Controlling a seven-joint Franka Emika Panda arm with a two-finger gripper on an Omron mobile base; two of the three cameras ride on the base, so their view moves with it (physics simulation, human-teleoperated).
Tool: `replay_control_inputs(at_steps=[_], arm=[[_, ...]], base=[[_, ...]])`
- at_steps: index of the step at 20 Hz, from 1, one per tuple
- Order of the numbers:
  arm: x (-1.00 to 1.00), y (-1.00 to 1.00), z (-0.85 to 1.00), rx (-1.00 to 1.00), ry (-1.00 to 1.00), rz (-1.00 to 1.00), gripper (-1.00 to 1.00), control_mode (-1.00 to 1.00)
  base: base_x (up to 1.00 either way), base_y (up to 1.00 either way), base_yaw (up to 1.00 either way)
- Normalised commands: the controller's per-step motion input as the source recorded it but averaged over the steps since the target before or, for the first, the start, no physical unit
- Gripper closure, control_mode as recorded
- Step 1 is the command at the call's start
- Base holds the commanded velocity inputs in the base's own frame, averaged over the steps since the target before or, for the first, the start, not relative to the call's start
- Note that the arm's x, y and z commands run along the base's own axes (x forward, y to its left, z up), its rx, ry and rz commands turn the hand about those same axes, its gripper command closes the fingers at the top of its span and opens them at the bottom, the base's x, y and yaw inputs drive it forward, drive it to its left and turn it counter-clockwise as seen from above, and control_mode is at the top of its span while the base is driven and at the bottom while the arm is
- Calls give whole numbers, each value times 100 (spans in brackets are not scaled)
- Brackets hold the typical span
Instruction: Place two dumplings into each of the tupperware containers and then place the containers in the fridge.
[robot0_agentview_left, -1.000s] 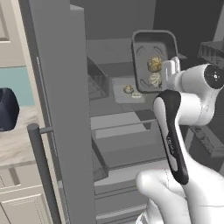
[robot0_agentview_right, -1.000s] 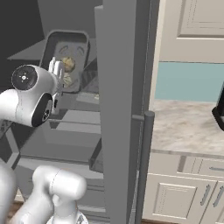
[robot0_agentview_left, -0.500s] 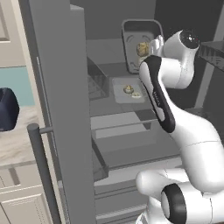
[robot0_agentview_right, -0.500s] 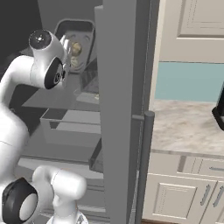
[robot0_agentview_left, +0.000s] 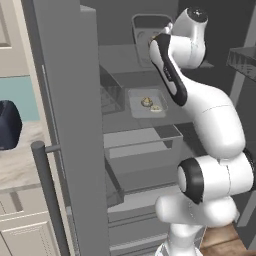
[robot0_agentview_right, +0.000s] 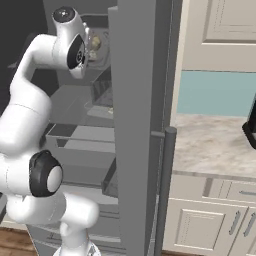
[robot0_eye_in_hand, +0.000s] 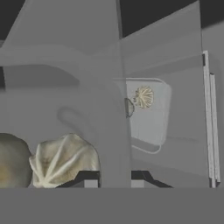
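My gripper (robot0_eye_in_hand: 113, 178) is shut on the rim of one tupperware container (robot0_agentview_left: 145, 29), holding it high inside the open fridge (robot0_agentview_left: 70, 90), near the top shelf. Two dumplings (robot0_eye_in_hand: 64, 160) lie in it, close to the fingertips (robot0_eye_in_hand: 87, 177). From the right base view the held container (robot0_agentview_right: 98, 44) sits just past my hand. The other tupperware container (robot0_agentview_left: 148, 103) rests on a middle shelf below with two dumplings (robot0_agentview_left: 146, 101) in it. In the hand view that container (robot0_eye_in_hand: 153, 127) appears beyond the held one's clear wall, two dumplings (robot0_eye_in_hand: 143, 96) showing in it.
The fridge door (robot0_agentview_right: 137, 125) with its long bar handle (robot0_agentview_right: 164, 190) stands open between the arm and the marble counter (robot0_agentview_right: 215, 145). A wire basket (robot0_agentview_left: 112, 96) and a pulled-out drawer (robot0_agentview_left: 142, 150) sit inside the fridge. A dark blue object (robot0_agentview_left: 7, 125) sits on the counter.
The arm has lifted the held container up from mid-shelf height and carried it deeper into the fridge, toward the top shelf. The container on the middle shelf has stayed put.
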Motion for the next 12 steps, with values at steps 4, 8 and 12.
replay_control_inputs(at_steps=[4,8,12], arm=[[57,14,-13,0,0,0,100,-100],[36,9,-29,0,0,0,100,-100],[25,11,-34,0,-2,0,100,-100]], base=[[0,0,0],[0,0,0],[0,0,0]])
